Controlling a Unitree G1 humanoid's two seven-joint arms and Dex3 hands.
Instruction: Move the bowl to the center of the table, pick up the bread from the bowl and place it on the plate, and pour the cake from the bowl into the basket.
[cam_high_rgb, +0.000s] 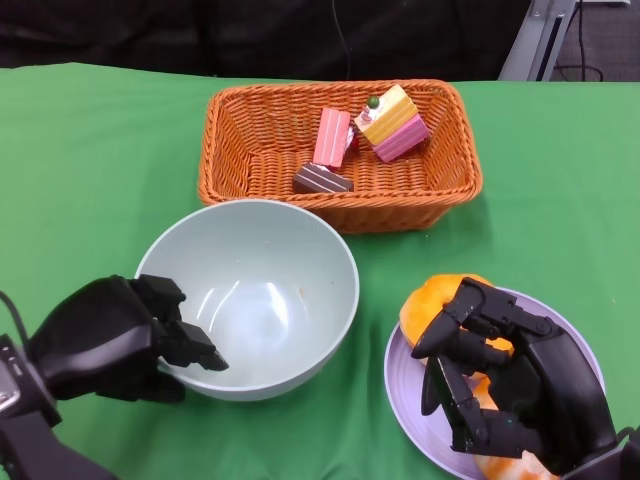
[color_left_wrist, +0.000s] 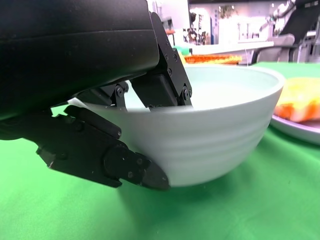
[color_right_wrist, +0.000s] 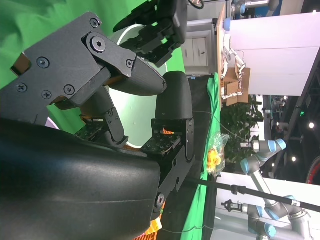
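Green table (cam_high_rgb: 90, 150): left hand (cam_high_rgb: 110, 340) fingers straddle bowl (cam_high_rgb: 265, 290) rim; right hand (cam_high_rgb: 510, 385) clasps bread (cam_high_rgb: 435, 300).

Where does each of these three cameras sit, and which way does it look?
Head view: high on the robot, looking down at the pale green bowl, orange wicker basket, purple plate; both hands show.
Right wrist view: behind the right hand, turned sideways, facing the bowl.
Left wrist view: low, behind the left hand straddling the bowl's rim.
All share the bowl.
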